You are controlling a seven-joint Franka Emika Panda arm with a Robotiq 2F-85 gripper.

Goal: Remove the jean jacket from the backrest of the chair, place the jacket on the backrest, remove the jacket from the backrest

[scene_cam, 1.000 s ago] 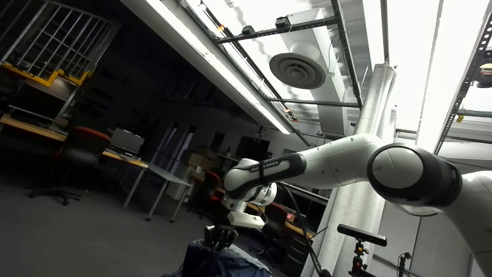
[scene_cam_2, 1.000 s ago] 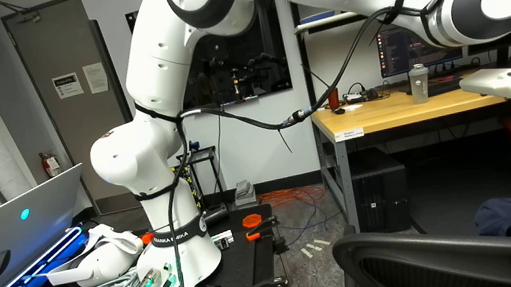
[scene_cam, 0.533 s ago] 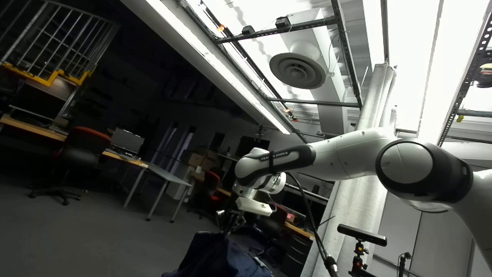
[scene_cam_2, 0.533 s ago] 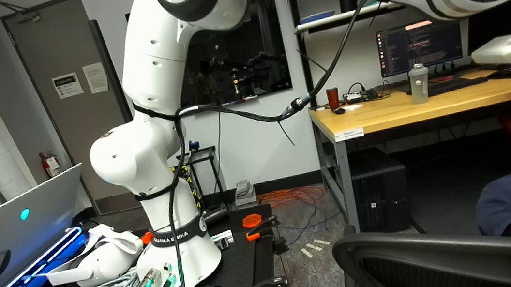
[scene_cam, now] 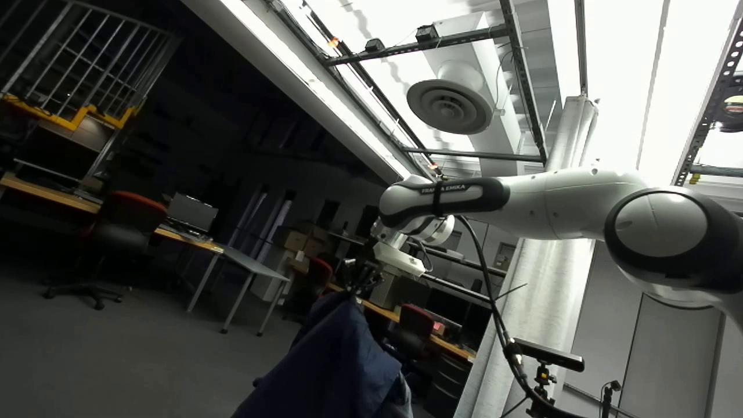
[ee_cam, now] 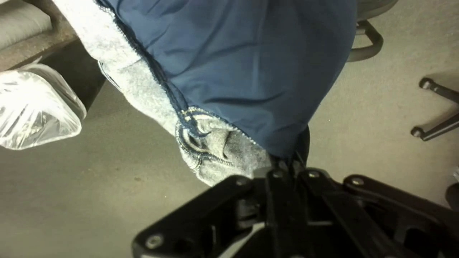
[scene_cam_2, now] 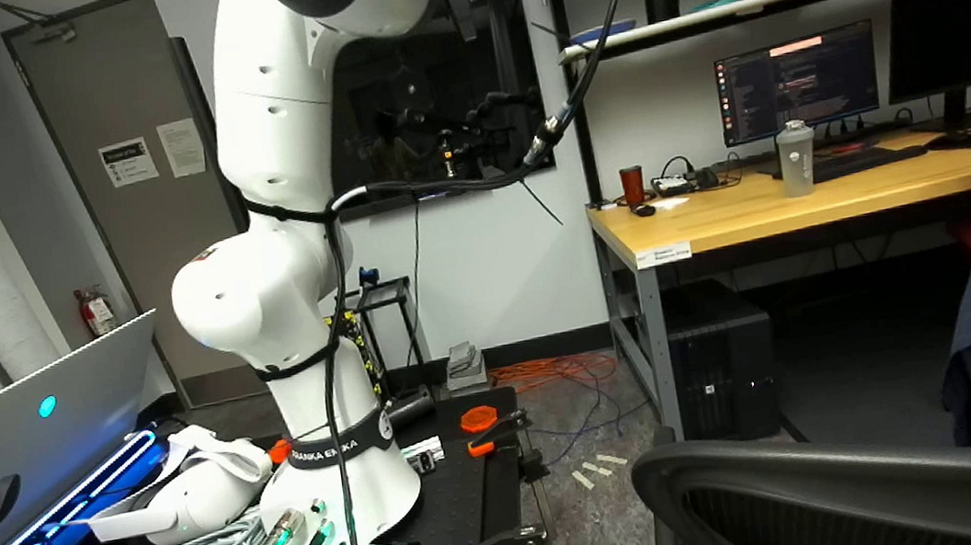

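Wrist view: floor [ee_cam: 376, 107] either side of the jean jacket [ee_cam: 244, 64]. Dark rounded backrest [scene_cam_2: 806, 465] edge near it, contact unclear. Jaws almost together; gripper [ee_cam: 287, 162] pinching jacket's peak, rest hanging below.

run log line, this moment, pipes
gripper: shut on jean jacket | drape: peak at gripper, hanging below | fully free: can't tell

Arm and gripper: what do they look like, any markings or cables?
The arm is white and rounded, with dark joint bands and FRANKA EMIKA lettering; black straps tie a black cable along it. The gripper is black, with jointed linkages and silvery pins.
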